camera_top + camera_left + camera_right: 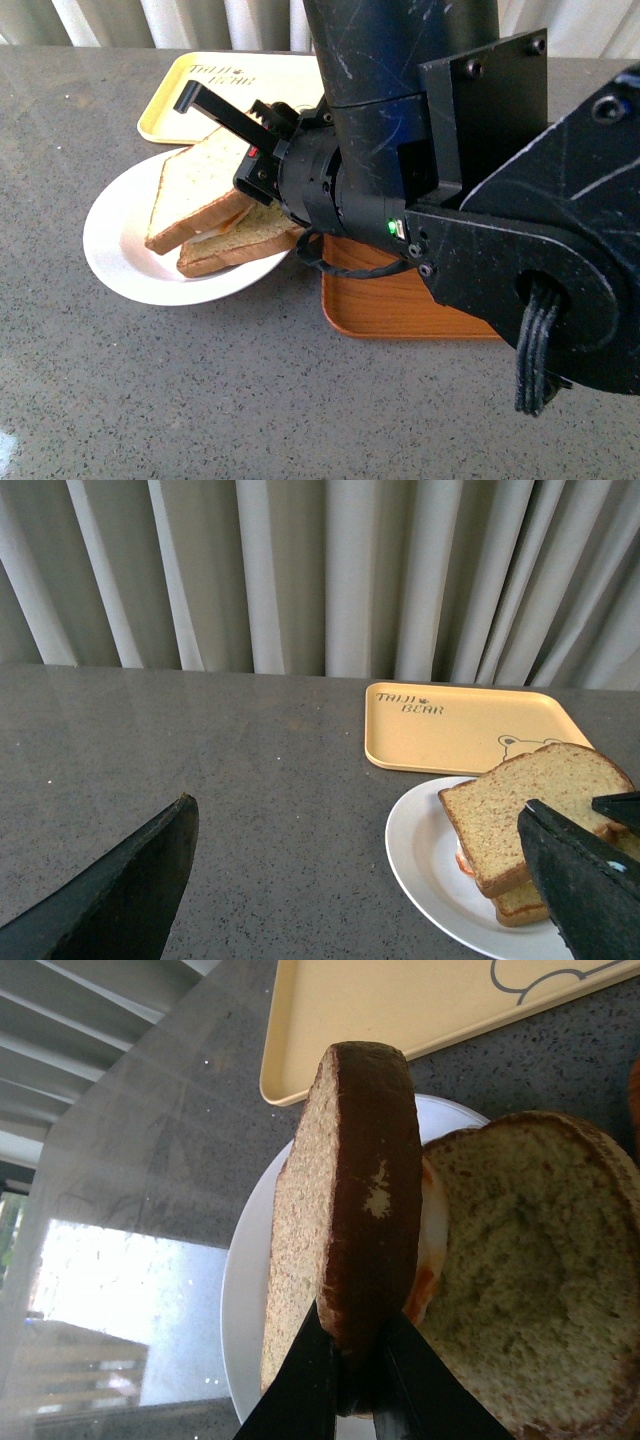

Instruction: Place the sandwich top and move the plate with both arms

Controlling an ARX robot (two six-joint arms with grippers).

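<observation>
Grey speckled desk: sandwich top held tilted over the plate.
Right claw clamped on the slice's crust edge, above lower slice; brown tray just right of the plate. Left claw spread wide, holding nothing, near the plate. Cream bear tray behind, curtain at back.

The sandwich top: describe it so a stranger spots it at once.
On the grey table sits a round white plate, beside the cream tray. Two brown bread slices are on it; the sandwich top is the tilted upper one, its crust pinched by the right hand, unlike the slice lying flat beneath.
</observation>
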